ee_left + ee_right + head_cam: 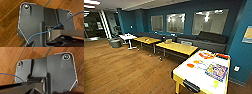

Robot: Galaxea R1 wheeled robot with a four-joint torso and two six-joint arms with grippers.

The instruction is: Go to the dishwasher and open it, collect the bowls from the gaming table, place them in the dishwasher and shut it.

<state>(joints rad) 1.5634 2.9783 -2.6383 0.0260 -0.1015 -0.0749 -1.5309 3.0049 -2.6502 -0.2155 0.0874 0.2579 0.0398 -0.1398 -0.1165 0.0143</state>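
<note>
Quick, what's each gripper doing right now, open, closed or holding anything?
Left gripper: cannot be told from these views.
Right gripper: cannot be told from these views.

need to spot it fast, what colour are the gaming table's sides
Yellow, under a white top; the gaming table shows best in the head view.

— Left wrist (41, 21)?
— Hanging low, dark plate facing down over wooden floor (8, 16), jointed bar folded alongside, thin blue cable (41, 32) crossing it.
— Right wrist (52, 69)?
— Same pose: plate facing down, bar folded beside it, blue cable trailing off. Fingers impossible to make out on either.
</note>
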